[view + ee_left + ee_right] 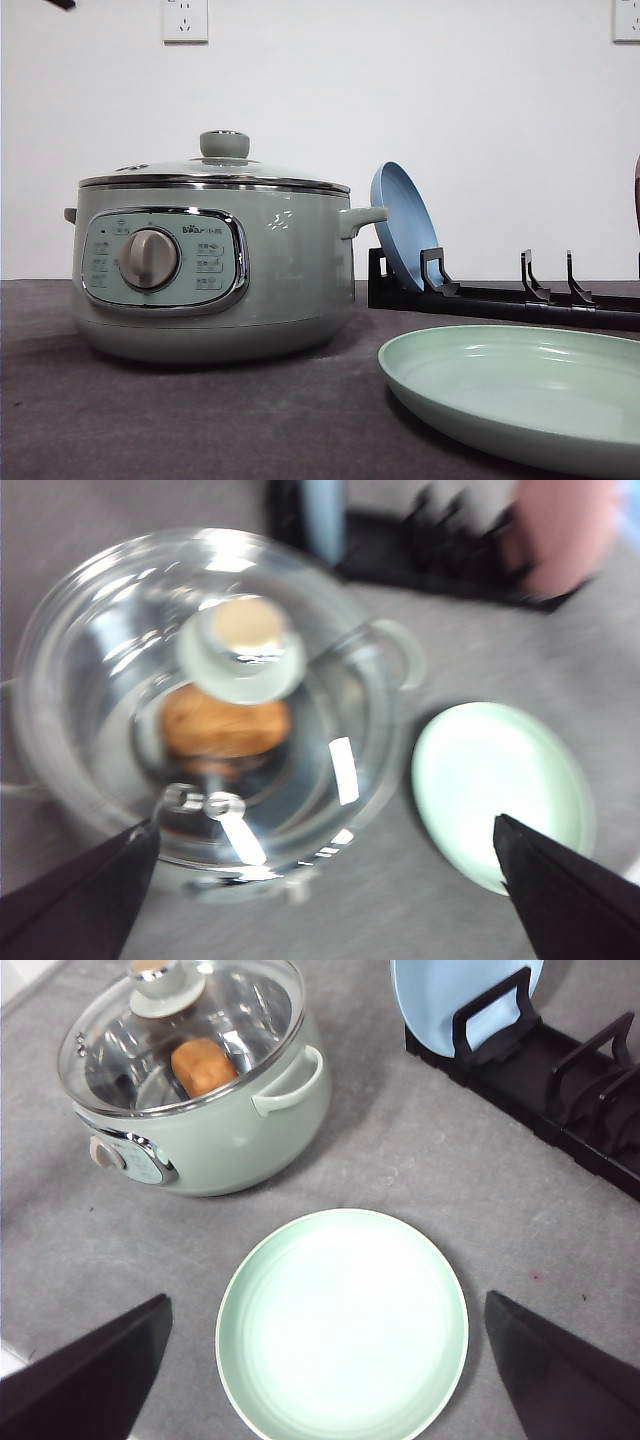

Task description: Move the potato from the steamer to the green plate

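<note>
The left pincer (320, 880), fingers spread apart, hovers above the steamer (215, 265) lid knob (242, 645), since the lid covers the potato (226, 720); the right pincer (330, 1380), equally apart, waits over the green plate (342, 1325) at the steamer's four o'clock.

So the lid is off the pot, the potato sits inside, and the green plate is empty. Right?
Not quite: the glass lid is still on the steamer, as the right wrist view shows. The potato does sit inside, and the green plate is empty.

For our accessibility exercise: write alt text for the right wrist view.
An empty green plate lies on a grey table between open gripper fingers. Beyond it a lidded steamer holds a potato, beside a blue plate in a black rack.
</note>
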Available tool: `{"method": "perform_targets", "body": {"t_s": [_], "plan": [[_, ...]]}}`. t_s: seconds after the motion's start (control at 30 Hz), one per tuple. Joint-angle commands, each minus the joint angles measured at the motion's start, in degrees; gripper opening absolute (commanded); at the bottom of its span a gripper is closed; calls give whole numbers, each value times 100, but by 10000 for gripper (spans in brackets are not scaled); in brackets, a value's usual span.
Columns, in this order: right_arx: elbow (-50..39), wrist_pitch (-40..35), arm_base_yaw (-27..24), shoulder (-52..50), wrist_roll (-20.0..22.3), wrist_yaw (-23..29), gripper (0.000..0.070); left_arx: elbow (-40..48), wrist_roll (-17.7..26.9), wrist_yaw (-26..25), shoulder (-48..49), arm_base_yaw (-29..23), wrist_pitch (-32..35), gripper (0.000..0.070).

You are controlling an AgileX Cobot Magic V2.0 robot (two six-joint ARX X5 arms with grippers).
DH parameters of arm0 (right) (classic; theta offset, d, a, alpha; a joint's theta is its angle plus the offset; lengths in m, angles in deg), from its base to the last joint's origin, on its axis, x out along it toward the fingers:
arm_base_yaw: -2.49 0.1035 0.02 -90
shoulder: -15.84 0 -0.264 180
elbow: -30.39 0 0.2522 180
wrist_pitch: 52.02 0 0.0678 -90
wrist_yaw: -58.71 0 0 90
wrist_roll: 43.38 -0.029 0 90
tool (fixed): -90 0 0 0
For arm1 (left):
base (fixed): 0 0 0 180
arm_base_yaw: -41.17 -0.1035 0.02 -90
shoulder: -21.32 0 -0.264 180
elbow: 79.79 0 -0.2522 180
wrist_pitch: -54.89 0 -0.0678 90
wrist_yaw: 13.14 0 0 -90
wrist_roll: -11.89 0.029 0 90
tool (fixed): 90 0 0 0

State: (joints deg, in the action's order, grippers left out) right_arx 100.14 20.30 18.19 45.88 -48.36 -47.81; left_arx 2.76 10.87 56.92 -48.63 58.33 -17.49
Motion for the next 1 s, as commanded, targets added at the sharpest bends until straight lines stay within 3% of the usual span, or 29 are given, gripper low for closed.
{"method": "perform_targets", "body": {"t_s": [0.0, 0.27, 0.43, 0.73, 0.97], "plan": [[57, -35, 13, 13, -81, -21, 632, -470, -30, 106, -449, 33, -158, 675], [57, -194, 13, 15, -103, -19, 631, -1979, 42, 325, -2143, 222, -785, 675], [57, -301, 17, 15, -109, -21, 632, -2506, 294, 880, -2888, 426, -728, 676], [57, -296, 17, 15, -135, -23, 631, -2633, 367, 1040, -3483, 674, -260, 675], [57, -296, 17, 15, -168, -21, 631, -2633, 502, 1280, -3656, 856, -318, 675]]}}
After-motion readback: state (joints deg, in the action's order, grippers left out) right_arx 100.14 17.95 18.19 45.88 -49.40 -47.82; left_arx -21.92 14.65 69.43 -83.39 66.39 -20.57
